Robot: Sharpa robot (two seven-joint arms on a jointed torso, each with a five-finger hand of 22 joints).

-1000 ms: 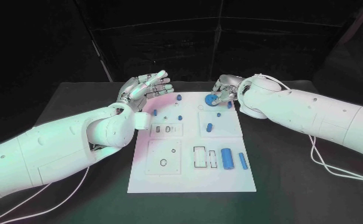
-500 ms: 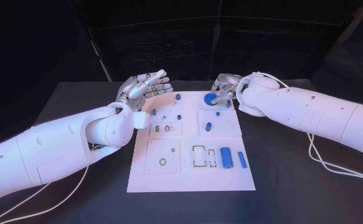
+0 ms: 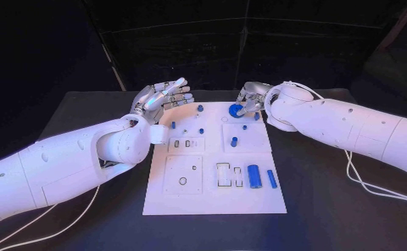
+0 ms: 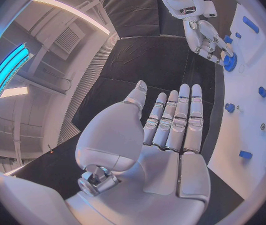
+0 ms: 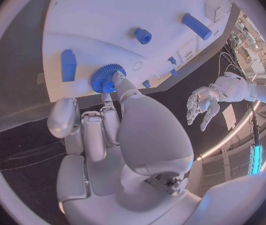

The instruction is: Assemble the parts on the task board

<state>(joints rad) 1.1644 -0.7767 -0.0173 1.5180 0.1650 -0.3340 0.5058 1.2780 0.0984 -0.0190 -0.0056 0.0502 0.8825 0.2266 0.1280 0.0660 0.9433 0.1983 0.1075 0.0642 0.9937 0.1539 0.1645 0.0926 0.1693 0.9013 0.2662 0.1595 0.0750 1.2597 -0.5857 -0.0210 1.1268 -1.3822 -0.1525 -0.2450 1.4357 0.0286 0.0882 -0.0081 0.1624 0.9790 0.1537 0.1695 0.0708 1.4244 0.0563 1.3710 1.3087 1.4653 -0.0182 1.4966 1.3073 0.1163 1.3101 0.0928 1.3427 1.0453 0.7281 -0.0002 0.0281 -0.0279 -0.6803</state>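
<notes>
The white task board [image 3: 212, 195] lies mid-table with several blue parts on it. My right hand [image 3: 252, 100] is at the board's far right corner and pinches a round blue gear [image 3: 236, 110], also seen as the gear [image 5: 103, 79] between its fingertips and as the gear [image 4: 230, 61] from the left wrist. My left hand [image 3: 163, 99] hovers above the table off the board's far left corner, fingers straight and apart, holding nothing. A large blue cylinder [image 3: 253, 176] and a slimmer blue bar [image 3: 272, 178] lie at the board's near right. A small blue peg [image 3: 234, 141] stands mid-board.
Small blue pegs [image 3: 200, 109] stand near the board's far edge. Rectangular slots [image 3: 224, 175] and a round hole [image 3: 182, 180] open in the near half. A white cable [image 3: 366, 183] trails on the table at the right. Black table surrounds the board.
</notes>
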